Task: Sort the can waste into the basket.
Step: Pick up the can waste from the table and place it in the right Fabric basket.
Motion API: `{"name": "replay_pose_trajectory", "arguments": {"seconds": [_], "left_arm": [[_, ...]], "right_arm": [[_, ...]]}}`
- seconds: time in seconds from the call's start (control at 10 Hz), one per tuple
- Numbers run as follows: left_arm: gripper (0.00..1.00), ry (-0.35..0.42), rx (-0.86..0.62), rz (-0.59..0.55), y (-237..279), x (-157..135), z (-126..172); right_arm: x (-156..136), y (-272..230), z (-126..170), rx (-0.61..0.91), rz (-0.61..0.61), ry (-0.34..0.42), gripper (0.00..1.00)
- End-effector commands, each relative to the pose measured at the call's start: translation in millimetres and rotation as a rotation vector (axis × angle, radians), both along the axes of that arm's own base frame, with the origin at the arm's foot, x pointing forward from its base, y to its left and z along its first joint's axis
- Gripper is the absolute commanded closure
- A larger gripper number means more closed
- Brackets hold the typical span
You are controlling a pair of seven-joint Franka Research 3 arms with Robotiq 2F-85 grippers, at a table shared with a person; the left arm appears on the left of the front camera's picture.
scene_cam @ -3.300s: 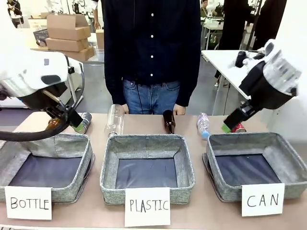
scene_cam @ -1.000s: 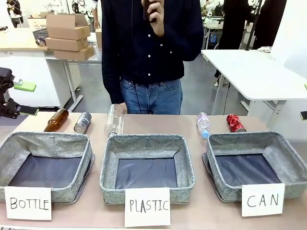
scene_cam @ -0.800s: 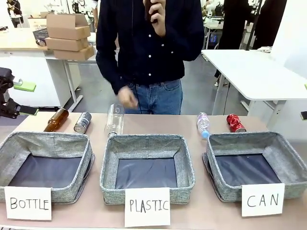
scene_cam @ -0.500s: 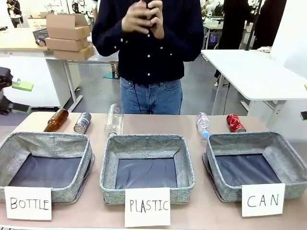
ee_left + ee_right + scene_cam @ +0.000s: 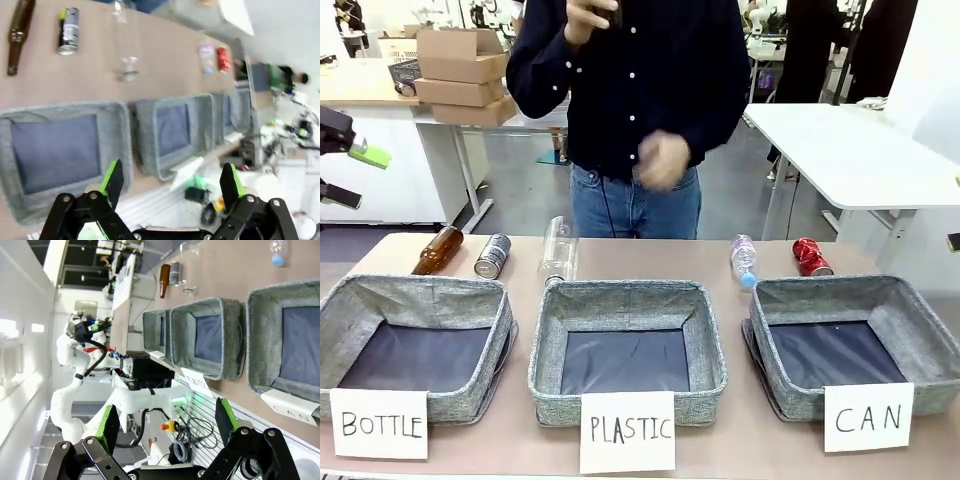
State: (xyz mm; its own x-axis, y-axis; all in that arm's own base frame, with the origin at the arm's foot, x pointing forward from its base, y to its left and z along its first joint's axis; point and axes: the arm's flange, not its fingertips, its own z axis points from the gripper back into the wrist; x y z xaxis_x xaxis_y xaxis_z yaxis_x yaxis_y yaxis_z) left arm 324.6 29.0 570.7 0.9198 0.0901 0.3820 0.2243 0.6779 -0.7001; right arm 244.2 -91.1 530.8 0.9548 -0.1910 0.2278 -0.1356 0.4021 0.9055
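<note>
While the person across the worktop [image 5: 705, 262] holds one hand [image 5: 586, 16] up by the chest and the other hand [image 5: 665, 161] blurs at waist height, both cans lie on their sides on the worktop along its far side, outside every basket: the dark grey-black can [image 5: 492, 256] just beside a brown glass bottle [image 5: 436, 250] behind the BOTTLE basket [image 5: 502, 330], the dented red can [image 5: 811, 257] just behind the far rim of the CAN basket [image 5: 920, 330], near a small plastic bottle [image 5: 744, 258]. A larger clear bottle [image 5: 559, 250] lies behind the PLASTIC basket [image 5: 710, 360]. The left pincer [image 5: 350, 175] hangs at the left edge above the worktop, its fingers apart and bare. From the left wrist, the left pincer [image 5: 171, 172] gapes wide high over the three baskets, the dark can [image 5: 68, 30] and red can [image 5: 223, 58] lying beyond them. From the right wrist, the right pincer [image 5: 166, 412] also stands wide apart, holding nothing, off the near edge of the worktop; the CAN basket [image 5: 255, 340] sits nearest with its card [image 5: 292, 405], and the dark can [image 5: 175, 272] lies well beyond.
</note>
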Motion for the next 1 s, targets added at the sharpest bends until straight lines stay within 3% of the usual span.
{"name": "replay_pose_trajectory", "arguments": {"seconds": [0.0,0.1,0.2,0.3,0.4,0.5,0.7,0.9], "left_arm": [[0.00,0.081,-0.147,-0.238,29,-5,20],[0.00,0.052,-0.199,-0.349,41,-29,32],[0.00,-0.035,-0.244,-0.387,51,-61,39],[0.00,-0.057,-0.248,-0.449,52,-78,35],[0.00,-0.063,-0.239,-0.447,46,-82,22],[0.00,-0.026,-0.237,-0.398,45,-64,38],[0.00,-0.026,-0.237,-0.398,45,-64,38],[0.00,-0.026,-0.237,-0.398,45,-64,38]], "right_arm": [[4,0,4,0.017,0.010,-0.033,0.00],[4,0,4,0.017,0.010,-0.033,0.00],[4,0,4,0.017,0.010,-0.033,0.00],[4,0,4,0.017,0.010,-0.033,0.00],[4,0,4,0.017,0.010,-0.033,0.00],[4,0,4,0.017,0.010,-0.033,0.00],[0,0,0,-0.001,0.002,0.000,0.00],[-6,7,1,-0.054,0.040,-0.019,0.00]]}}
